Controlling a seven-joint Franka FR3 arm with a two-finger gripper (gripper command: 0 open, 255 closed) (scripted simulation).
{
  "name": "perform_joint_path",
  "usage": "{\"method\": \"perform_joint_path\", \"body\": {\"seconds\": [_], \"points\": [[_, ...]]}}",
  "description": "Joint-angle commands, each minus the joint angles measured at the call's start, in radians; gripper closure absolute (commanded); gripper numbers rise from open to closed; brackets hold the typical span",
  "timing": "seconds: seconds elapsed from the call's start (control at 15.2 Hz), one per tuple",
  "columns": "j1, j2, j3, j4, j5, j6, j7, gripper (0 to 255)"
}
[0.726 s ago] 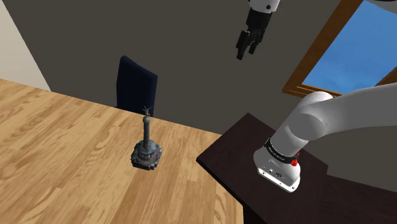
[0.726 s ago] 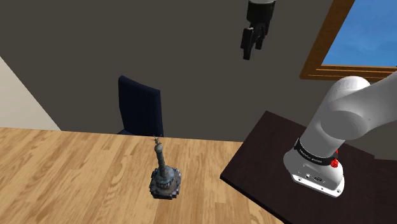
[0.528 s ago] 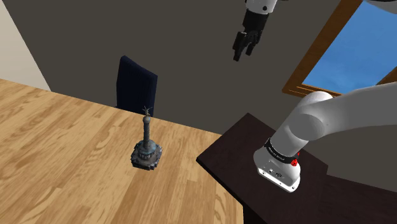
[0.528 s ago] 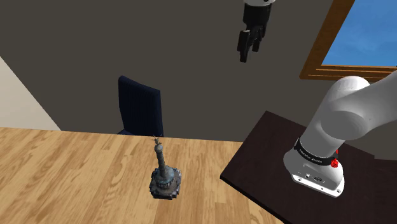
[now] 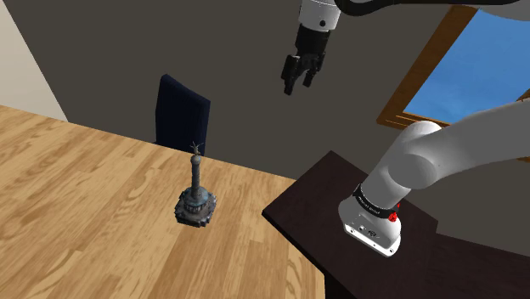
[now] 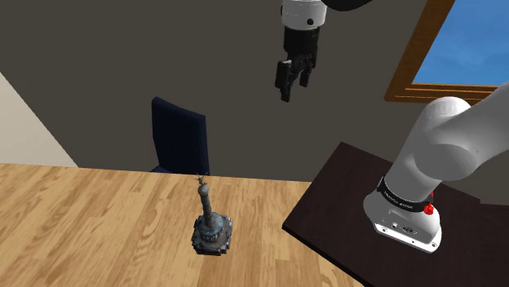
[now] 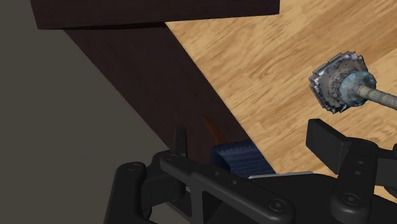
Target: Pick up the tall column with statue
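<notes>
- The white arm (image 5: 422, 155) is arching up and overhead — wrist pointing downward.
- The black gripper (image 5: 294, 83) is hanging high, its fingers (image 7: 181, 141) standing apart — clasping nothing.

white rounded arm (image 5: 429, 157), dark joint band (image 5: 379, 202), small red button (image 5: 393, 216); all-black two-finger gripper (image 5: 295, 86), visible screws (image 7: 275, 206)

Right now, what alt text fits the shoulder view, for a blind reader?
A grey column with a statue stands upright on a wooden table; the open black tool hangs high above, further right. A navy chair stands behind the table, and the white arm rises from a dark stand at lower right.
</notes>
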Motion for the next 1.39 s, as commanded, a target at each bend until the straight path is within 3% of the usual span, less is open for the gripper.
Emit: {"method": "perform_joint_path", "body": {"seconds": [0.0,0.73,1.32], "points": [[0.016,0.035,0.036,0.009,0.027,0.032,0.042,0],[0.070,0.298,0.230,0.147,0.092,0.196,0.270,0],[0.103,0.586,0.370,0.358,0.004,0.295,0.492,0]]}}
